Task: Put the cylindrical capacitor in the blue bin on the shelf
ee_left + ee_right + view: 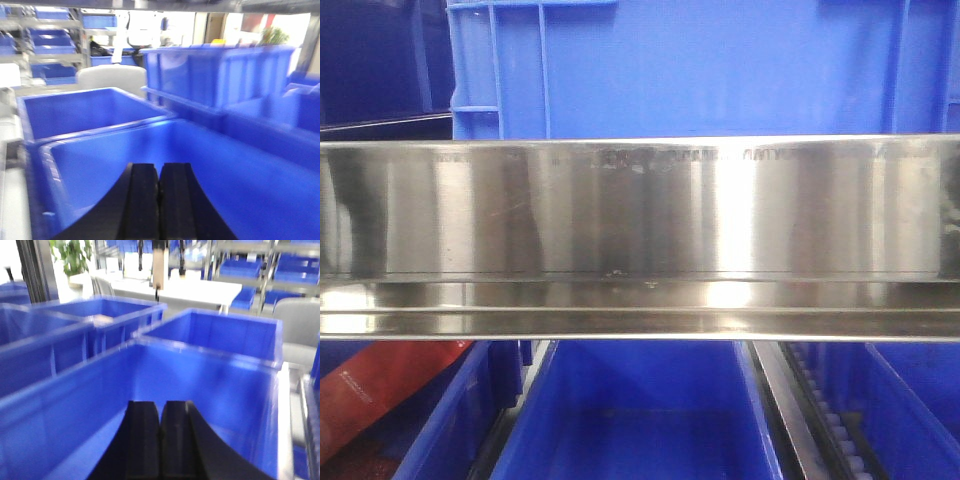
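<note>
Blue bins fill both wrist views. Left gripper point(159, 200) and right gripper point(160, 440) fingers pressed together, nothing visible between. Cylindrical capacitor unseen anywhere. Shelf point(640, 210) rail spans 9 to 3 o'clock. Risk: closing on nothing, wrong bin.

Front view close on shelf point(640, 235); wrist views over bins point(100, 150).

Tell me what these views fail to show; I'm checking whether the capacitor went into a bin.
- Cylindrical capacitor: visible in no view.
- Lower blue bin floor, front view: cut off by the bottom edge; steel shelf rail hides its back.
- Left gripper, left wrist view: closed fingers, blurred; anything pinched is unreadable.
- Right gripper: likewise.
- Rail lettering: too faint.
</note>
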Tool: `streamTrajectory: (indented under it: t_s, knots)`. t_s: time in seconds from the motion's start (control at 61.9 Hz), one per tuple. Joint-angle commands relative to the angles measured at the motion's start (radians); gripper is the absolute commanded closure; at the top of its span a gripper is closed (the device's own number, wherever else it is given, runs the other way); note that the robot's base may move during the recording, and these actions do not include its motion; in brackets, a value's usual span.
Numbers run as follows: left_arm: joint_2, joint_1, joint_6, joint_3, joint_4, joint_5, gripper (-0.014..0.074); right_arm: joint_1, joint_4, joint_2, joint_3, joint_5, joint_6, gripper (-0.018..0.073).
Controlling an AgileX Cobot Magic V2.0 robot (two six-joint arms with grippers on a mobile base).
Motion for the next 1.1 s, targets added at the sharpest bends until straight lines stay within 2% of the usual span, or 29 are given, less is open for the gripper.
streamTrajectory:
  t_s: [0.0, 0.178, 0.388, 0.614, 0.84, 1.082]
  knots:
    - [-0.046, -0.006, -0.001, 0.044, -0.032, -0.004, 0.0707, 0.0, -0.009, -0.05, 0.007, -0.013, -0.005, 0.0725]
    - [-0.161, -0.006, -0.001, 0.243, -0.032, -0.017, 0.0707, 0.0, -0.009, -0.193, 0.161, -0.014, -0.005, 0.0725]
    - [-0.366, -0.006, -0.001, 0.544, -0.052, -0.126, 0.0707, 0.0, -0.009, -0.446, 0.436, -0.076, -0.005, 0.0725]
    - [-0.609, -0.006, -0.001, 0.78, -0.064, -0.132, 0.0707, 0.0, -0.009, -0.71, 0.653, -0.059, -0.005, 0.0725]
    - [-0.751, -0.006, -0.001, 0.855, -0.064, -0.13, 0.0707, 0.0, 0.002, -0.852, 0.723, -0.061, -0.005, 0.0725]
    - [-0.781, -0.006, -0.001, 0.857, -0.064, -0.137, 0.0707, 0.0, 0.002, -0.859, 0.723, -0.067, -0.005, 0.0725]
